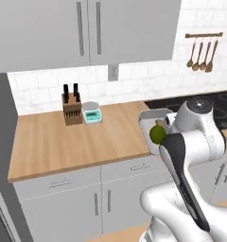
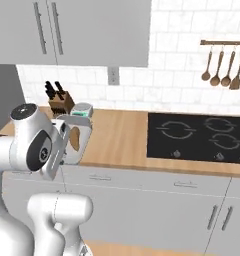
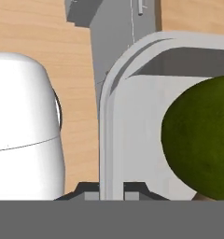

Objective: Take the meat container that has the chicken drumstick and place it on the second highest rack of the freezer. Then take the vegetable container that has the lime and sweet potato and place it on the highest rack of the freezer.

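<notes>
My gripper (image 3: 111,189) is shut on the rim of the grey vegetable container (image 3: 132,116), one dark fingertip on each side of the wall. Inside it the round green lime (image 3: 200,140) fills the right of the hand view. In the left base view the container (image 1: 151,116) hangs in front of the counter edge beside my white arm, with the lime (image 1: 157,134) in it. From the right, the tan sweet potato (image 2: 76,139) shows in the container (image 2: 78,124). The meat container, the chicken drumstick and the freezer racks are out of view.
A wooden counter (image 1: 63,142) carries a knife block (image 1: 71,108) and a small kitchen scale (image 1: 91,113). A black cooktop (image 2: 197,136) lies to the right, with wooden utensils (image 2: 222,67) hanging above. A tall grey panel (image 1: 2,142) stands at the left edge.
</notes>
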Robot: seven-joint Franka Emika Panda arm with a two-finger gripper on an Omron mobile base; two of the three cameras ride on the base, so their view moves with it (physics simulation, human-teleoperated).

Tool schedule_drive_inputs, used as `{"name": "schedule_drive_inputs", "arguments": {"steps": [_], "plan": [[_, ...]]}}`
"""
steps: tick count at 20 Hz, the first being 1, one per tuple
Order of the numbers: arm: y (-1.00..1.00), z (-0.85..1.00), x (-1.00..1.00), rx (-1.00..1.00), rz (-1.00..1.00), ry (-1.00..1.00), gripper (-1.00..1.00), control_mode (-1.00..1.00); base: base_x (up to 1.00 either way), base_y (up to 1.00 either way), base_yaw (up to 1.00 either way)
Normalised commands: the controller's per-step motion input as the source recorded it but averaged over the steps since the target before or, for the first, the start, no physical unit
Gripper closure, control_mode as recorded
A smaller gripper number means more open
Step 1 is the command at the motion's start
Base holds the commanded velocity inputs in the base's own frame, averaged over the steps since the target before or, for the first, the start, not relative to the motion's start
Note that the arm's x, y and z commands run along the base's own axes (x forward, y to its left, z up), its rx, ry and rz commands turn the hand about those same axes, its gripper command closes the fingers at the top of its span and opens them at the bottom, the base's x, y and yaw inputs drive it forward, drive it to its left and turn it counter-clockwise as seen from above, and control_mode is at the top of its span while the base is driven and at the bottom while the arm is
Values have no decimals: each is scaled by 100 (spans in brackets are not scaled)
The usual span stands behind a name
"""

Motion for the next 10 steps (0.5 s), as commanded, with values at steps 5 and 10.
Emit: {"name": "schedule_drive_inputs", "arguments": {"steps": [5,10], "plan": [[0,0,0,0,0,0,100,100,-52,39,63],[0,0,0,0,0,0,100,100,0,15,100]]}}
